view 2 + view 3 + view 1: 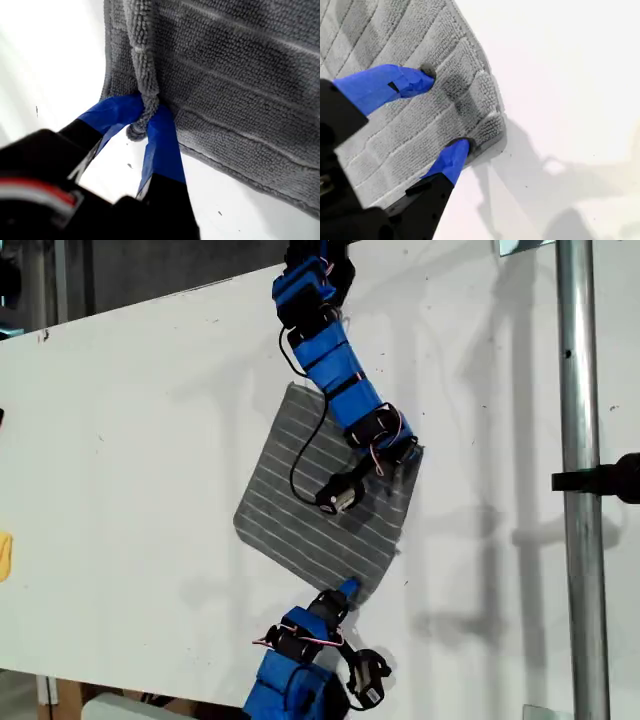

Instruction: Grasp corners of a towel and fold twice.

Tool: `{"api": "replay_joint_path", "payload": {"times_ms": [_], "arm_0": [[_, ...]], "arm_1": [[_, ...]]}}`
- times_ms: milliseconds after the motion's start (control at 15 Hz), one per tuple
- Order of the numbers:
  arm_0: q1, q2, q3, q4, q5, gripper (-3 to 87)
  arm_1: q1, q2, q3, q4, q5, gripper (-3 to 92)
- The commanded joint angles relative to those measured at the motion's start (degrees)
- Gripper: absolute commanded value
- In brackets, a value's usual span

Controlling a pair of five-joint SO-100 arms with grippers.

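Currently the towel (320, 502) lies flat on the white table (130, 460), turned so that its corners point up, down and to both sides of the exterior view. It is a square grey cloth of looped, soft pile with thin pale stripes at even spacing.

In the first wrist view, the blue pincer of my first gripper (145, 125) is clamped on one corner (141, 120) of the towel; the cloth is bunched into a narrow ridge that rises from between the two jaws. In the exterior view this matches the arm reaching down from the top edge, whose tip meets the right-hand corner of the towel.

In the second wrist view, the pincer of my second gripper (445, 112) stands apart, with one fingertip (417, 80) pressed on the top face of the towel and the other fingertip (457, 150) at the towel's edge, just beside another corner (492, 125). The cloth between the jaws is slightly puckered. In the exterior view this arm (335, 365) enters from the bottom edge, with its blue tip at the lowest corner of the towel.

A small yellow object (5, 555) sits at the exterior view's left edge, well apart from the towel. A metal pole (583, 480) stands upright at the exterior view's right, carrying a black clamp (600, 480).
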Motion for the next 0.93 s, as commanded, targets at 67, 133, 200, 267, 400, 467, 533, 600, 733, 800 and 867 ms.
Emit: {"api": "replay_joint_path", "payload": {"times_ms": [67,133,200,267,400,467,533,600,733,800,867], "arm_0": [[-0.4,0.4,2.4,-6.5,-3.0,12.0],[0.2,0.4,3.1,-7.8,-3.9,9.9],[0.8,0.2,4.0,-9.7,-4.8,8.3],[1.4,0.1,5.3,-11.6,-5.8,7.3],[2.8,-1.3,6.2,-13.6,-7.1,10.3],[3.3,-1.9,5.0,-12.5,-7.3,18.2],[3.6,-1.9,3.1,-9.8,-7.4,21.1],[3.8,-1.7,-0.2,-5.5,-6.9,23.9],[3.5,-1.0,-7.6,4.4,-5.5,28.0],[3.3,-0.9,-8.1,5.5,-4.9,28.1],[2.9,-1.3,-6.2,3.6,-5.2,28.1]], "arm_1": [[-1.1,1.8,0.5,0.4,0.9,-0.3],[-1.1,1.8,0.5,0.4,0.9,-0.3],[-0.9,1.8,0.5,0.4,0.9,-0.3],[-0.8,1.9,0.5,0.6,0.9,-0.3],[-0.8,2.4,0.5,1.1,0.9,-0.3],[-0.8,2.5,0.5,1.2,0.8,-0.3],[-0.7,2.5,0.5,1.2,0.8,-0.3],[-0.6,2.5,0.5,1.2,0.7,-0.3],[-0.4,2.5,0.5,1.2,0.5,-0.3],[-0.4,2.5,0.5,1.2,0.5,-0.3],[-0.4,2.6,0.5,1.2,0.5,-0.3]]}}
